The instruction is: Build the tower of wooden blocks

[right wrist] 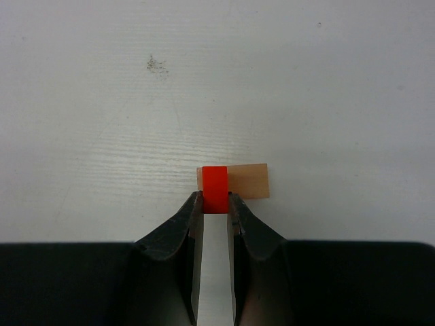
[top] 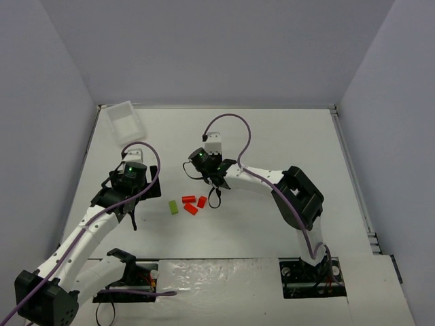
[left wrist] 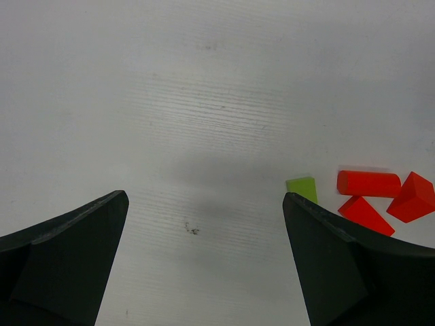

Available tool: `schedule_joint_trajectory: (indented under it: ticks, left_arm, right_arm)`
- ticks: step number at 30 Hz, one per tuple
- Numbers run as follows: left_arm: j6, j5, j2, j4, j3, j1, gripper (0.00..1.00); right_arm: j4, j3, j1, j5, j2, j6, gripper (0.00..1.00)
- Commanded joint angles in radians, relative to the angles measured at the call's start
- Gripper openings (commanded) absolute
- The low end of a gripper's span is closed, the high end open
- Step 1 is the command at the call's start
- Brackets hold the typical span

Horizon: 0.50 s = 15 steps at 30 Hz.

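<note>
My right gripper (right wrist: 216,198) is shut on a small red block (right wrist: 216,185), which it holds over the left end of a tan block (right wrist: 248,181) lying on the white table. From above, that gripper (top: 219,182) covers both pieces. A lime-green block (top: 174,206) and three loose red pieces (top: 191,209) lie just below and left of it. In the left wrist view they are the green block (left wrist: 302,187), a red cylinder (left wrist: 368,183), a red triangle (left wrist: 366,214) and a red block (left wrist: 416,197). My left gripper (left wrist: 204,204) is open over bare table, left of the green block.
A clear plastic tray (top: 126,122) lies at the back left corner of the table. Grey walls close in the table on the left, the back and the right. Both arm bases (top: 312,275) sit at the near edge.
</note>
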Motion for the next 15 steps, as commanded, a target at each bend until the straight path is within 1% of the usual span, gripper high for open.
schedule_joint_trajectory:
  ticks: [1, 15]
  left_arm:
    - [0.008, -0.003, -0.020, 0.051, 0.031, 0.009, 0.97]
    - [0.008, 0.005, -0.018, 0.054, 0.029, 0.009, 0.97]
  right_arm:
    - [0.034, 0.033, 0.013, 0.078, -0.013, -0.009, 0.00]
    - [0.039, 0.040, 0.024, 0.089, -0.003, -0.020, 0.00]
